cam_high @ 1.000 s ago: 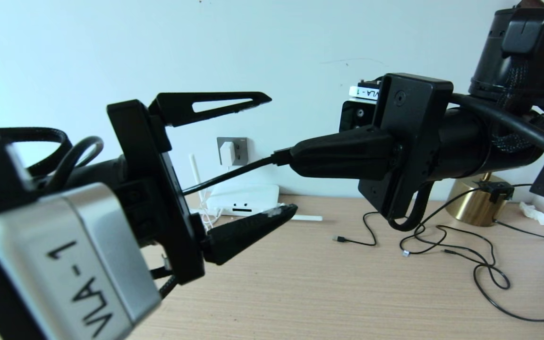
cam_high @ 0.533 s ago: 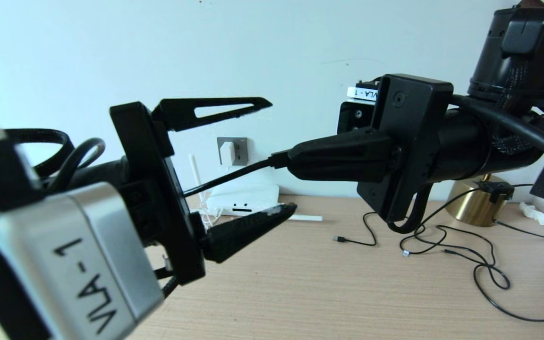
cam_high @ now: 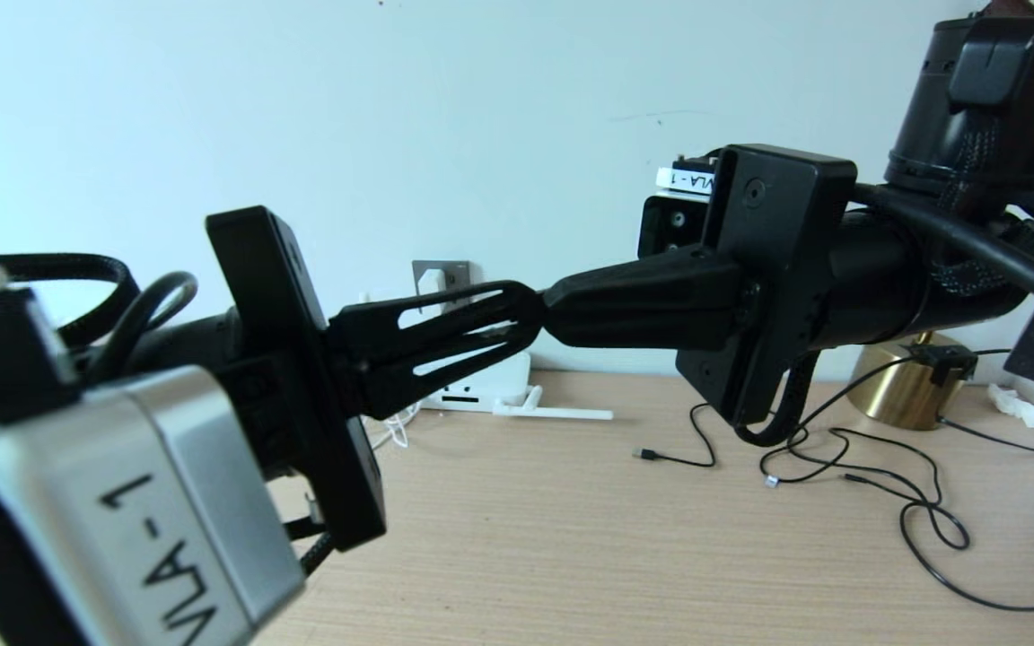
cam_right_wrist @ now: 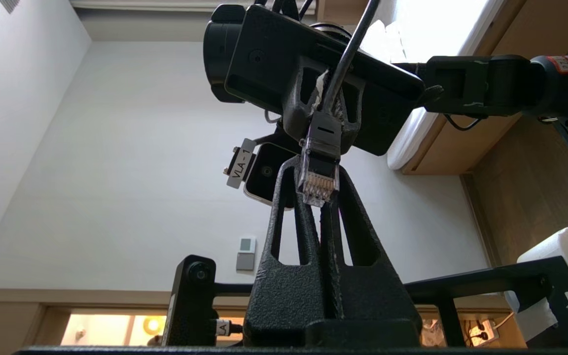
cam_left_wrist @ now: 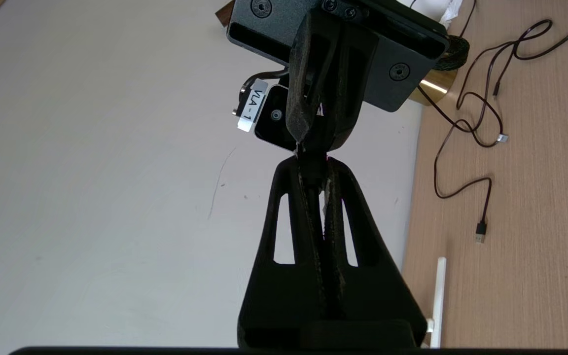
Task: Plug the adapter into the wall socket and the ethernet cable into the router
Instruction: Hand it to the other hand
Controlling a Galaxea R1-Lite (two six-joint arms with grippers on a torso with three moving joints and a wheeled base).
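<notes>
Since a second ago: left gripper [cam_high: 530,314] has snapped shut from wide open; its fingers now meet at the tip of the right gripper [cam_high: 553,309].
Left gripper: closed on the ethernet cable [cam_right_wrist: 319,172], just behind the connector; the right wrist view shows the cable running up between its fingers [cam_right_wrist: 300,116].
Right gripper: fingers pressed together, nose to nose with the left one, above the desk [cam_high: 571,538]; the cable's connector lies against its tips.
Head view: two grippers meet tip to tip in front of the wall; the cable itself is hidden where they join.
Right wrist view only: clear plug end with gold contacts, pointing toward this camera.
Left wrist view: no connector visible, only both pairs of black fingers end to end.
Adapter [cam_high: 430,282]: white cube seated in the wall socket [cam_high: 442,274], partly behind the left fingers.
Router [cam_high: 481,386]: white box on the desk against the wall, below the socket, one antenna [cam_high: 557,411] lying flat beside it.
Loose cords [cam_high: 876,475]: thin black ones sprawled on the desk to the right, near a brass base [cam_high: 898,386].
</notes>
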